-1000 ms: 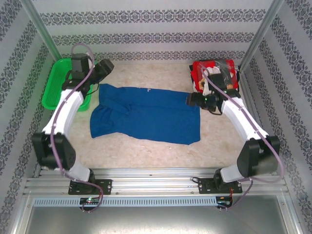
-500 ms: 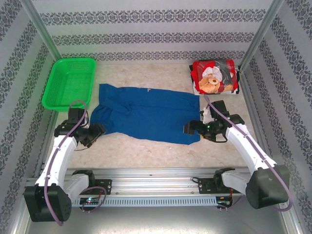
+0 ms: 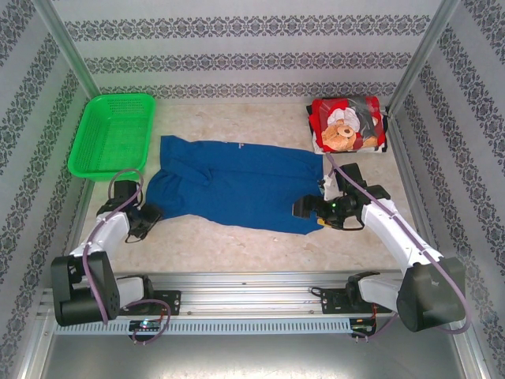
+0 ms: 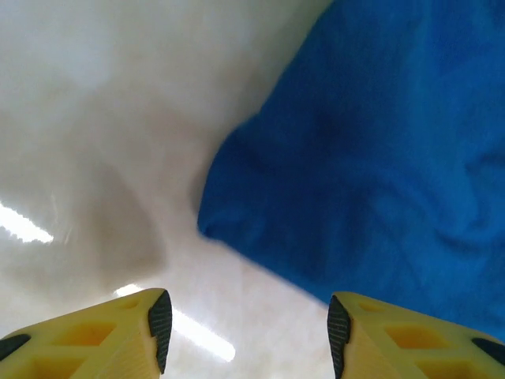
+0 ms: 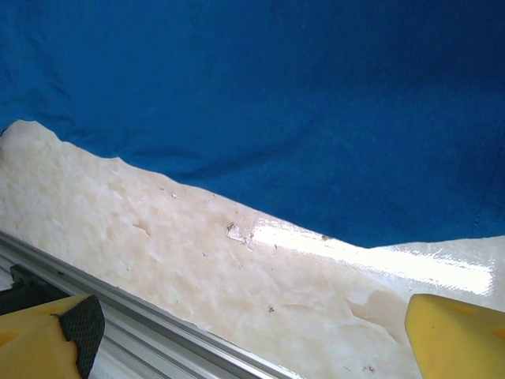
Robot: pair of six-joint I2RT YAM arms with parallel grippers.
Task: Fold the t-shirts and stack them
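Note:
The royal blue t-shirt (image 3: 237, 188) lies spread flat across the middle of the table. The red t-shirt with the teddy-bear print (image 3: 347, 126) sits folded at the back right. My left gripper (image 3: 147, 215) is low at the blue shirt's near-left corner. In the left wrist view this gripper (image 4: 245, 335) is open, with the blue t-shirt's corner (image 4: 355, 158) just ahead and bare table between the pads. My right gripper (image 3: 301, 209) hovers at the shirt's near-right corner. In the right wrist view it (image 5: 252, 347) is wide open over the table, just short of the blue t-shirt's hem (image 5: 276, 103).
A green plastic basket (image 3: 110, 134) stands at the back left. The metal rail (image 5: 118, 316) of the table's near edge runs well clear of my right gripper. Patterned walls enclose the table on three sides.
The left arm swung from the basket down to the blue shirt's near-left corner. The right arm came from the red shirt to the blue shirt's near-right hem, opening wider.

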